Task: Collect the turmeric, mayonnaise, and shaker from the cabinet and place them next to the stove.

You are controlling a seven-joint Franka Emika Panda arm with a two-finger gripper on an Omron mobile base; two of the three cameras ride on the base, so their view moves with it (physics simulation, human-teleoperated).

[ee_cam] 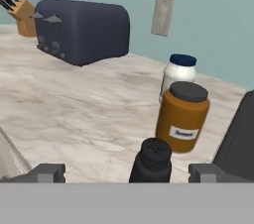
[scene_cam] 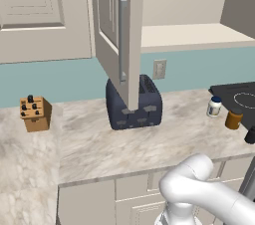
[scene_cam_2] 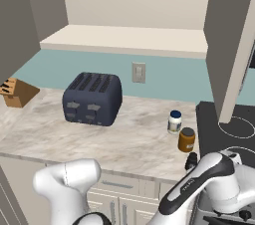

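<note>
The black shaker [ee_cam: 151, 161] stands on the marble counter between my gripper's [ee_cam: 128, 172] two fingertips, which stand wide apart with a gap on each side, so the gripper is open. Just behind the shaker is the orange-brown turmeric [ee_cam: 182, 116] jar, and behind that the white mayonnaise [ee_cam: 178, 77] jar with its blue lid. All three stand in a row beside the black stove [ee_cam: 240, 139]. The base views show the same row: mayonnaise [scene_cam: 214, 106], turmeric [scene_cam: 233, 118], shaker [scene_cam: 250, 135], next to the stove [scene_cam: 239, 97]. The cabinet [scene_cam: 119, 40] door hangs open over a bare cream shelf [scene_cam_2: 124, 37].
A dark blue toaster [scene_cam: 133, 102] sits mid-counter under the open door. A tan knife block [scene_cam: 35, 113] stands at the far left. A wall outlet [ee_cam: 162, 16] is on the teal backsplash. Bare marble lies between the toaster and the jars.
</note>
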